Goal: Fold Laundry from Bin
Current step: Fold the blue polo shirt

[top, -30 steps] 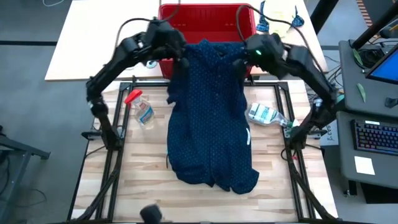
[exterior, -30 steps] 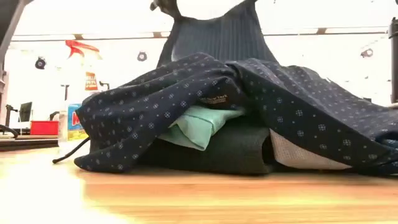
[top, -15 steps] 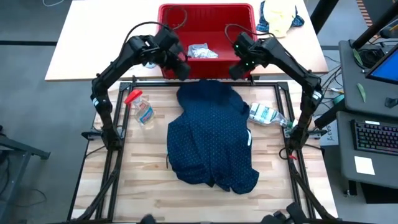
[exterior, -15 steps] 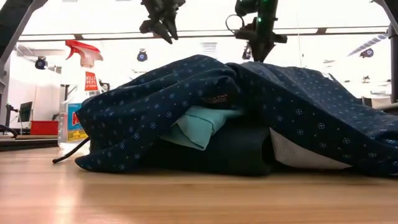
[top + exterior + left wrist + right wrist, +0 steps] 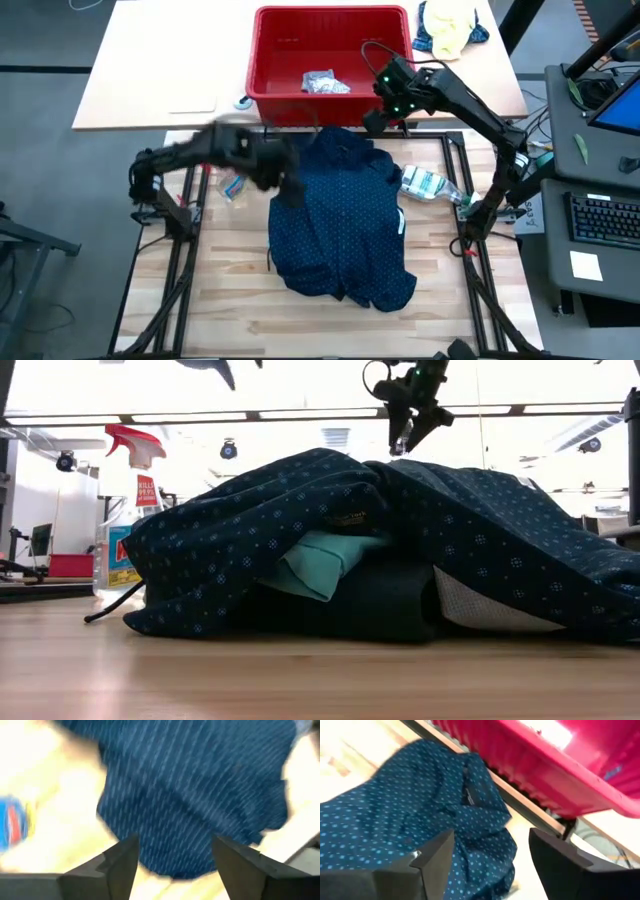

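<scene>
Laundry pile sits on the pale wooden slatted table, topped by the navy shirt with tiny dots, which hides most of what's under it. From the low camera you can see a turquoise garment, something dark, and a light grey piece peeking out beneath.

Key relation: the shirt's long axis runs from the red plastic rectangular bin end of the table toward the near edge. The left gripper hovers right over the shirt's left edge, about midway along it, so it looks like the nearer arm for the next grab. The right gripper hangs above the shirt's collar end, just in front of the bin wall.

Both pairs of jaws stand apart with nothing between them. The wrist views show cloth beyond the fingers, no contact that I can see.

Blue-labelled spray bottle with a red trigger lies just left of the left gripper.
</scene>
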You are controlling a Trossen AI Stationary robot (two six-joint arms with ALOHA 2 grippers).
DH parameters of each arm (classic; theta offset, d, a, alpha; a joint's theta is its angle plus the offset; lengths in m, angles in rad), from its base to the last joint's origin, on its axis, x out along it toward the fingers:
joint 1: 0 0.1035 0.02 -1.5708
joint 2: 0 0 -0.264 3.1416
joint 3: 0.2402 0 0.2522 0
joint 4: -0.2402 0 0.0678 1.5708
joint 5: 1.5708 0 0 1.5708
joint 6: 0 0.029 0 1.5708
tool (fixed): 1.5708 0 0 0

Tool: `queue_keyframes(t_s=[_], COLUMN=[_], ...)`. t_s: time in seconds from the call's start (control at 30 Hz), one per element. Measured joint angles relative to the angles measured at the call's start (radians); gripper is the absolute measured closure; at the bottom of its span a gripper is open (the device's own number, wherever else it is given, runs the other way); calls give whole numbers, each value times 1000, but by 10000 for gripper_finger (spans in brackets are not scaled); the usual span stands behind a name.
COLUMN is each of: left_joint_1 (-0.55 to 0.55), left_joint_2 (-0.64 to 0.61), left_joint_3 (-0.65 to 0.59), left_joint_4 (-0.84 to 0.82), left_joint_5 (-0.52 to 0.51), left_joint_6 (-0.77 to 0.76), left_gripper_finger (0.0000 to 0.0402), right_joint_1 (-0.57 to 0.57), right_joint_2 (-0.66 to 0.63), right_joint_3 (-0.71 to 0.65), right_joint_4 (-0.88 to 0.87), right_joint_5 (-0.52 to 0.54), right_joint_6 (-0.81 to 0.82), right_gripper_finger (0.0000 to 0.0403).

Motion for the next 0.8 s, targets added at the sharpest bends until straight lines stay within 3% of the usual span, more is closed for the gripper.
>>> queue_keyframes(t_s=[0.17,0.27,0.47,0.57,0.8], left_joint_1=[-97,-35,41,51,54], left_joint_2=[-65,-111,-195,-208,-202], left_joint_3=[-262,-438,-726,-801,-836], left_joint_4=[16,104,461,561,525], left_joint_5=[-50,-69,-54,-72,-81], left_joint_6=[-110,-135,-167,-200,-295], left_gripper_finger=[146,144,157,168,177], right_joint_1=[29,35,38,43,57], right_joint_2=[-2,2,-2,-6,-12], right_joint_3=[0,-9,-49,-69,-90], right_joint_4=[32,53,55,33,-3], right_joint_5=[0,-14,-75,-75,-76], right_joint_6=[-38,-59,-44,-37,-10], right_gripper_finger=[137,134,133,133,133])
